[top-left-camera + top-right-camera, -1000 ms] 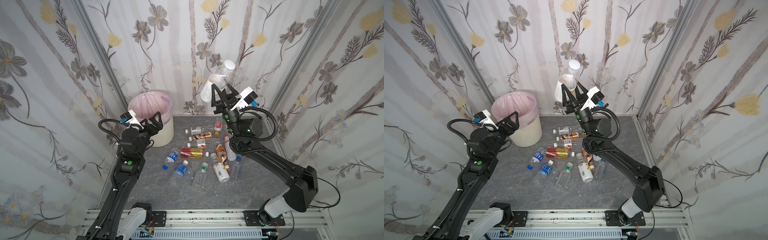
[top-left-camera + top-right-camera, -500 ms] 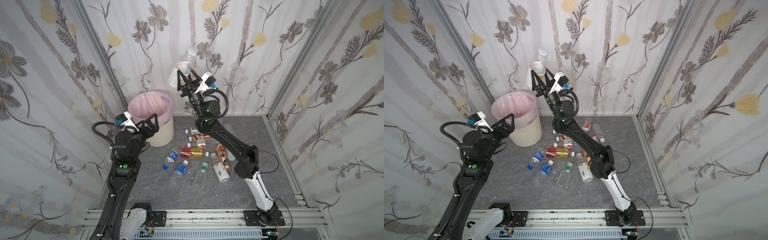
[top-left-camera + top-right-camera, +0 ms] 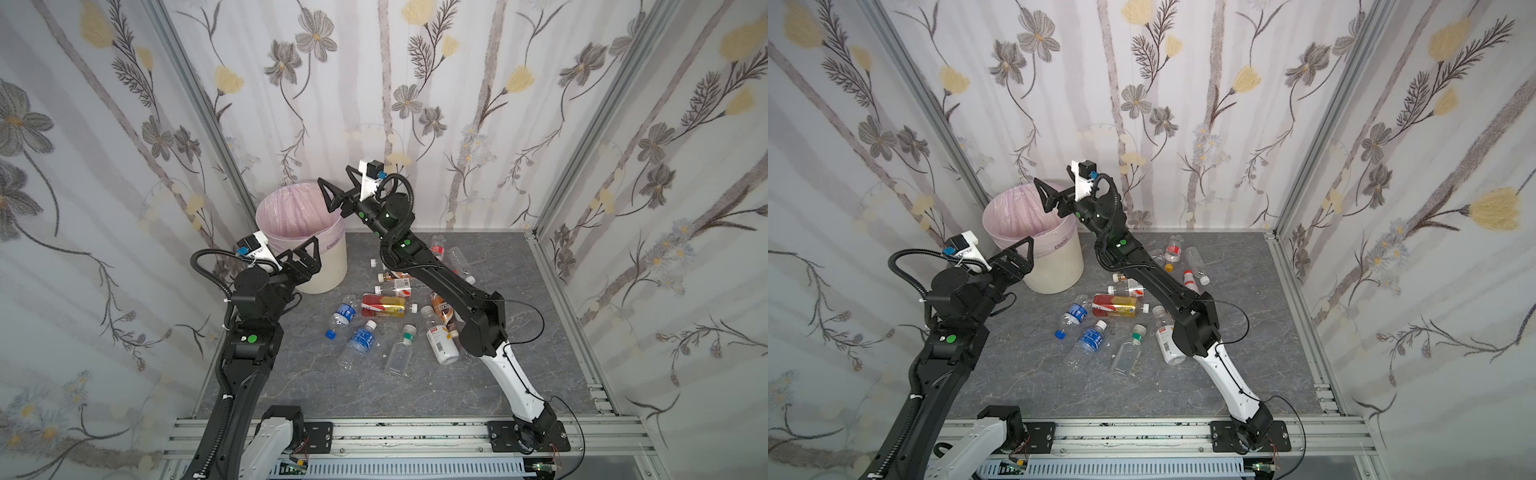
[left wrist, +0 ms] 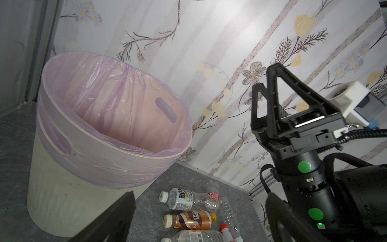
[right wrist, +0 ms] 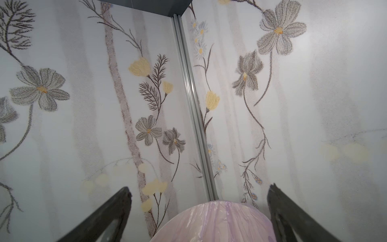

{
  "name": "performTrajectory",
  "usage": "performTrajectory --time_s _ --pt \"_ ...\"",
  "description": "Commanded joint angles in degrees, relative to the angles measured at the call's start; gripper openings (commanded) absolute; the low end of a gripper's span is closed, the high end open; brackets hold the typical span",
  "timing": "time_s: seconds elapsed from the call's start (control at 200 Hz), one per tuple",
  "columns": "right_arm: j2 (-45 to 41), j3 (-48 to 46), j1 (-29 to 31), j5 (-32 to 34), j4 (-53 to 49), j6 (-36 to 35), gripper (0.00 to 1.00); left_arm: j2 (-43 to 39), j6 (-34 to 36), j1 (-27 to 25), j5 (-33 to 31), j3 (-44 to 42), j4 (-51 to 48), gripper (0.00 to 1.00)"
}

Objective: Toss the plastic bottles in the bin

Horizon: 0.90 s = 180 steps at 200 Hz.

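**Right gripper empty above the bin**

The left gripper (image 3: 309,252) hangs spread and empty just in front of the bin (image 3: 328,272). Inside the bin only the pink liner (image 4: 117,104) shows, and its bottom is hidden. The right gripper (image 3: 333,176), pinching 1 white bottle half a second ago, now stands spread and empty over the rim. The remaining plastic bottles (image 3: 382,304) lie scattered on the grey floor (image 3: 519,332).

Below me lies a grey marbled floor (image 3: 548,365). Flowered wallpaper (image 3: 415,104) rises from its back and both sides, with grey and yellow blooms on pale stripes. I see a left post (image 3: 203,108) of bare metal at the floor's back-left corner and a right post (image 3: 582,137) at its back-right corner. A slotted rail (image 3: 415,432) runs along the floor's front edge, and a metal strip (image 3: 563,311) lines its right side.
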Motion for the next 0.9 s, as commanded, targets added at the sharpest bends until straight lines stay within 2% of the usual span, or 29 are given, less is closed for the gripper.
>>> performTrajectory --time_s 0.0,0.195,0.32,0.525,0.704,0.809,0.894 --pt "-11.3 -4.0 -0.2 1.5 -1.8 -3.6 1.0 0.3 -1.4 0.0 0.8 0.1 0.4 1.0" --pt "-25.4 -21.1 -1.2 10.8 -6.7 -7.9 1.0 2.0 -2.7 -0.2 4.9 0.3 -2.7 1.0" --pt "-33.2 -32.4 -2.8 17.9 -13.7 -9.6 1.0 3.8 -0.4 -2.3 5.7 0.8 -6.1 1.0" --pt "-44.0 -53.6 -6.2 28.2 -19.4 -9.7 1.0 9.2 8.3 -12.6 -2.4 4.2 -14.6 1.0" --pt "-52.8 -69.9 -7.3 36.9 -19.7 -8.1 1.0 14.4 12.9 -20.6 -10.9 6.1 -19.4 1.0" --pt "-58.8 -78.1 -7.8 36.6 -20.2 -7.0 1.0 18.3 15.1 -25.0 -12.9 6.7 -20.2 1.0" --pt "-62.6 -82.9 -9.7 33.8 -22.4 -3.0 1.0 22.0 16.4 -29.1 -15.5 8.0 -21.4 1.0"
